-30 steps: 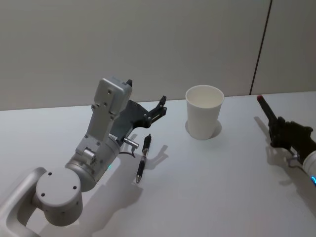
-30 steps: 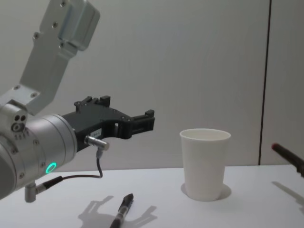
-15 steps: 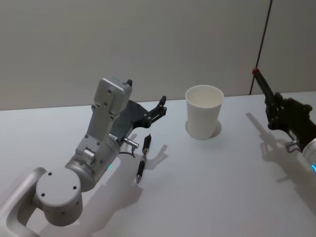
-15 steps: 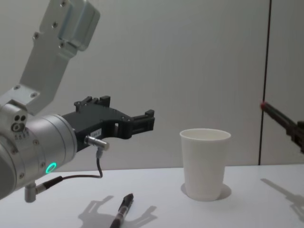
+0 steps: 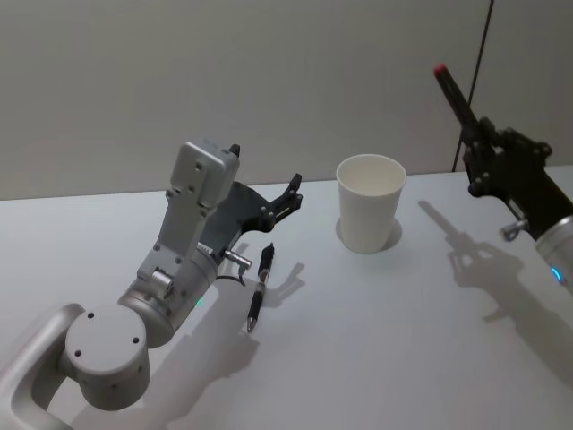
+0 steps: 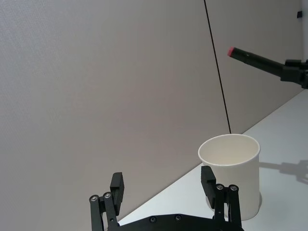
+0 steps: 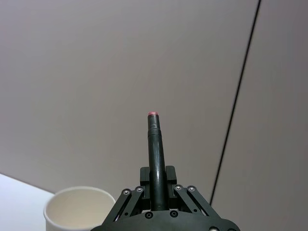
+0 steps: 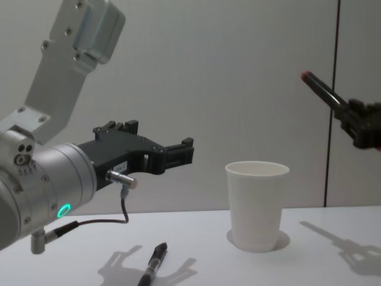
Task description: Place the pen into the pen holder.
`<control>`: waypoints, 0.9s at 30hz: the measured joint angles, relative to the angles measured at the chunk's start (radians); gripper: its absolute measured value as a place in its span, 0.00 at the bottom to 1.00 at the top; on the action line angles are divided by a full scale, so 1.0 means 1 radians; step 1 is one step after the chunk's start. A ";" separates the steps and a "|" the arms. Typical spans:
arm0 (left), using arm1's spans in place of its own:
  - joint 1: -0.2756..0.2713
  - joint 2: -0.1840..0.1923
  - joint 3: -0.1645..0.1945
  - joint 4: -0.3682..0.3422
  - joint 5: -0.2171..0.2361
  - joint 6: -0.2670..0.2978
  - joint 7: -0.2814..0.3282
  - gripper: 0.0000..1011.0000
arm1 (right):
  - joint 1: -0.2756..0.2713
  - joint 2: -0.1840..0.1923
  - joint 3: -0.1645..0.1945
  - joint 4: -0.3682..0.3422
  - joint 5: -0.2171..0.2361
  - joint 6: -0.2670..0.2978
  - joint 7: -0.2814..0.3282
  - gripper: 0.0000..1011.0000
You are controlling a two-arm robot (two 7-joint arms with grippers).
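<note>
The pen (image 5: 452, 94) is clamped in the right gripper (image 5: 479, 148), raised right of and above the cup (image 5: 369, 206), long axis tilted, red end toward the cup. The left gripper (image 6: 162, 180) is held open left of the cup, over a second pen (image 5: 260, 287) on the bench (image 5: 403, 340).

The left arm (image 5: 183, 260) is matte silver-grey: a round capped joint (image 5: 106, 348) dotted with small dark screws, a boxy pale link (image 5: 199, 193), and a cylindrical wrist with a small glowing teal ring (image 8: 63, 210). A thin dark cable (image 8: 123, 202) loops from a metal plug there. The left end effector (image 6: 162, 185) is black, its linkage fingers pinned with bright screws; the right end effector (image 7: 156, 179) looks alike.
</note>
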State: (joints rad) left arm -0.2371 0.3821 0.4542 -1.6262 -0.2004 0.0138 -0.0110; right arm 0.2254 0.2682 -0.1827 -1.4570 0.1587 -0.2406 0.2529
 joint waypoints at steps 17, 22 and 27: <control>0.000 0.000 0.000 0.000 0.000 0.000 0.000 0.99 | 0.220 -0.105 -0.050 0.275 -0.024 -0.257 0.139 0.18; 0.000 0.000 0.000 0.000 0.000 0.000 0.000 0.99 | 0.270 -0.131 -0.064 0.348 -0.033 -0.299 0.160 0.18; 0.000 0.000 0.000 0.000 0.000 0.000 0.000 0.99 | 0.300 -0.149 -0.076 0.398 -0.039 -0.323 0.171 0.18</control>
State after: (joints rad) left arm -0.2371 0.3821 0.4542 -1.6262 -0.2004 0.0138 -0.0110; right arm 0.5252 0.1192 -0.2583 -1.0594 0.1195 -0.5636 0.4244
